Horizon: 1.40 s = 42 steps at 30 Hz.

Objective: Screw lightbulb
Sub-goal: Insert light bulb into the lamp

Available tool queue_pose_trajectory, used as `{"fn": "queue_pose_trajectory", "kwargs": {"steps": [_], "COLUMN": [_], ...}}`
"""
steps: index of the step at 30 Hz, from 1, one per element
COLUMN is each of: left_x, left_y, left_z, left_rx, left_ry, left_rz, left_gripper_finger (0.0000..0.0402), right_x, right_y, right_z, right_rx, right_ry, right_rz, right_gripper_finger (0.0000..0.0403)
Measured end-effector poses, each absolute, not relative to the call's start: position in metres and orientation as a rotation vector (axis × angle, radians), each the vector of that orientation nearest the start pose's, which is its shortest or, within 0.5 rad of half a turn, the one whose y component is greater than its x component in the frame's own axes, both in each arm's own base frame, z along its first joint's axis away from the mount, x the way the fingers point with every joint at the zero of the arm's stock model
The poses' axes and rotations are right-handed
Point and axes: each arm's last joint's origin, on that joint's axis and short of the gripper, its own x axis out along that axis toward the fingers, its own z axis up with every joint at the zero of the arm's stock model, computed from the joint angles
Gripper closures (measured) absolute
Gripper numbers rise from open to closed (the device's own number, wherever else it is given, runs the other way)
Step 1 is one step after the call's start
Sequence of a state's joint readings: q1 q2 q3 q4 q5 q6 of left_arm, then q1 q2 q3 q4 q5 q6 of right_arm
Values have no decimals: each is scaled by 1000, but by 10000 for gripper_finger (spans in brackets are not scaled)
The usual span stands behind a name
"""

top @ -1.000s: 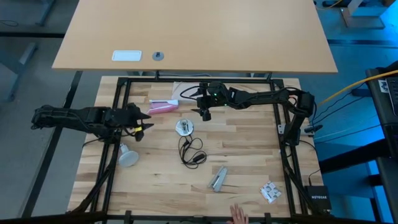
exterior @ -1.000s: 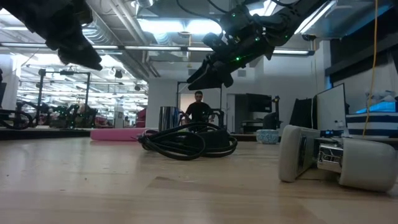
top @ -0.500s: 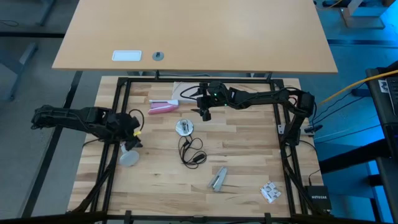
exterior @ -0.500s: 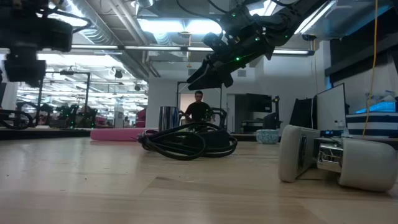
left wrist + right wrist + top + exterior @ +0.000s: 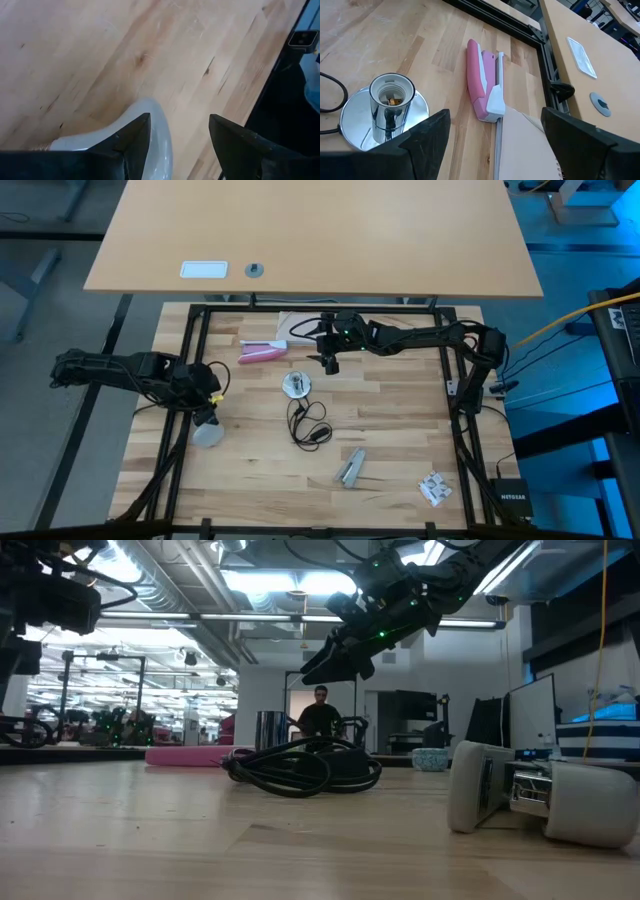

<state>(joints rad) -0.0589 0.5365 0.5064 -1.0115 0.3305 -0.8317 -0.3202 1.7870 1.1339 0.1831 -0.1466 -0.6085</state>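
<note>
The left gripper point(image 5: 207, 402), fingers apart, is over the bulb point(image 5: 207, 434) lying on the table point(image 5: 400, 440), so next it should grab it, while the right gripper point(image 5: 329, 362), fingers apart too, waits above the socket point(image 5: 295, 385)

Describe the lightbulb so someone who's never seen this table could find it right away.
On the wooden table, look to its left edge, under the left gripper. The lightbulb lies there on its side: frosted white, pear-shaped, unlike the upright silvery socket mid-table.

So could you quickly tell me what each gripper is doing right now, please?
Left gripper: open, over the lightbulb, not gripping.
Right gripper: open, empty, near the socket.
</note>
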Motion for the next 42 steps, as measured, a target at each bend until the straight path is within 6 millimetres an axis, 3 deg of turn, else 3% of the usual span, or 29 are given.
{"fn": "queue_pose_trajectory", "kwargs": {"steps": [7, 16, 24, 35, 42], "left_x": [87, 88, 91, 91, 87], "left_y": [-15, -15, -17, -24, -27], "left_z": [209, 210, 212, 218, 216], "left_rx": [-888, -939, -1096, -1446, -1594], "left_ry": [1133, 1125, 1122, 1286, 1375], "left_rz": [101, 119, 125, 3, 136], "left_gripper_finger": [208, 208, 208, 208, 208], "right_x": [376, 384, 388, 388, 387], "right_y": [-115, -83, -65, -65, -64], "right_z": [216, 216, 216, 216, 214], "right_rx": [-486, -449, -467, -467, -462], "right_ry": [496, 470, 463, 465, 489], "right_rz": [-9, 76, 104, 105, 112], "right_gripper_finger": [86, 86, 86, 86, 86]}}
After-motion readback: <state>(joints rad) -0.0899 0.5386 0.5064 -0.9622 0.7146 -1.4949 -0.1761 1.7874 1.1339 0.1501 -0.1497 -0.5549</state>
